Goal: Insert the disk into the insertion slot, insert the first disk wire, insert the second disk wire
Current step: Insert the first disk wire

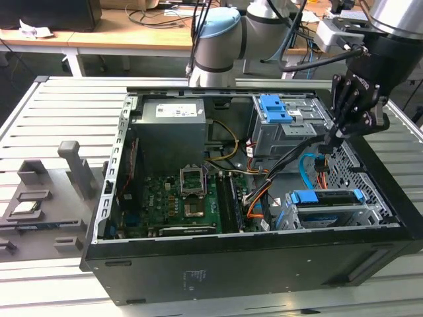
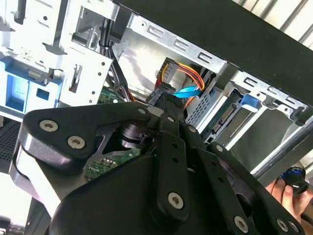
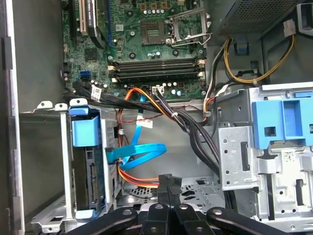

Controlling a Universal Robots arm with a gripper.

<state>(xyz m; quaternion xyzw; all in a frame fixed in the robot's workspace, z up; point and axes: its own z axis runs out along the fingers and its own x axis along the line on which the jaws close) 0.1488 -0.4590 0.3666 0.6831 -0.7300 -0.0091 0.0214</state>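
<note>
The hand (image 1: 328,137) hangs over the open computer case (image 1: 218,264) on the bench (image 1: 59,119), at the exterior view's right, its fingers clenched on the small dark plug of the first disk wire (image 3: 167,179). The disk (image 3: 89,171), in its blue carrier, sits inside the insertion slot (image 3: 44,147), near the hand. Between them the light-blue second disk wire (image 3: 144,152) loops, one end at the disk's edge.

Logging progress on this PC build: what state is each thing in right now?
Case: side open.
Disk: seated in its cage.
Blue cable: looped, one end at the disk.
Pincer: shut on a black plug, clear of the disk.
</note>
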